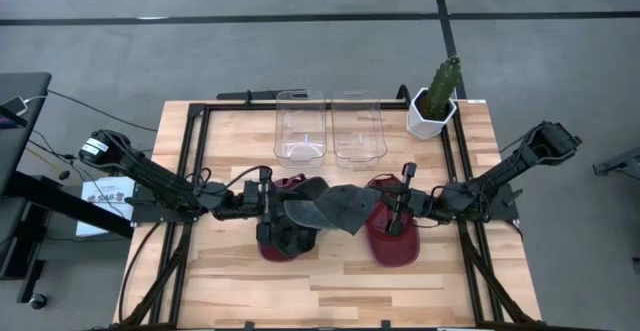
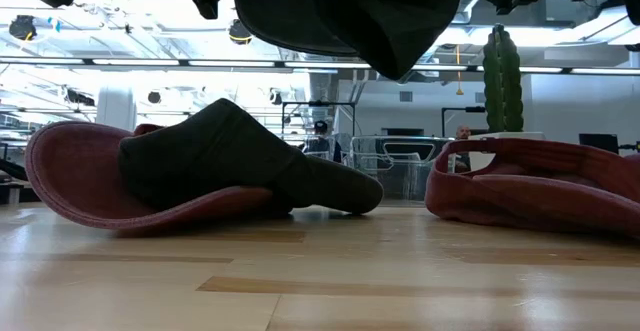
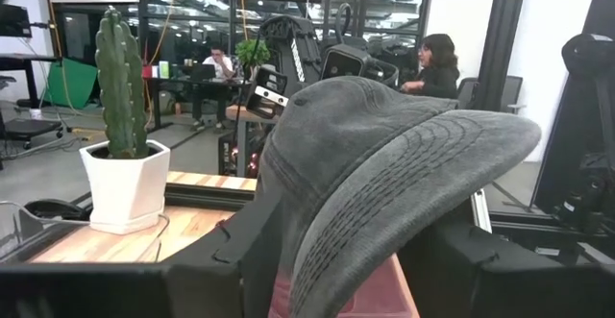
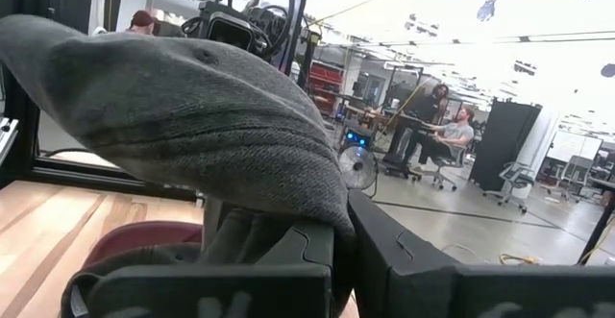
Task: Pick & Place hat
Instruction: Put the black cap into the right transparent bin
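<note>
A dark grey brimmed hat (image 1: pixel 335 209) hangs above the table middle, between my two grippers; the low view shows it lifted clear (image 2: pixel 340 11). My left gripper (image 1: pixel 287 207) is part open around its left side and my right gripper (image 1: pixel 385 209) is shut on its right side. Below on the table, a maroon hat (image 1: pixel 275 246) lies brim-down with another dark hat (image 2: pixel 230 156) resting on it. A second maroon hat (image 1: pixel 392 236) lies on the table under my right gripper. My left gripper has the grey hat's brim edge (image 3: pixel 322 270) between its two parted fingers (image 3: pixel 226 260), which come level from the table's left. The hat rises tilted beyond the fingers, clear of the table. My right gripper pinches the opposite edge of the grey hat (image 4: pixel 332 220) between its fingers (image 4: pixel 288 256), coming level from the table's right. The hat spreads out beyond the fingers, clear of the table.
Two clear plastic containers (image 1: pixel 300 126) (image 1: pixel 358 126) stand at the far side of the table. A potted cactus (image 1: pixel 433 101) stands at the far right corner. Black frame rails (image 1: pixel 195 161) run along the table's edges. Bare wood lies at the near edge (image 1: pixel 330 291).
</note>
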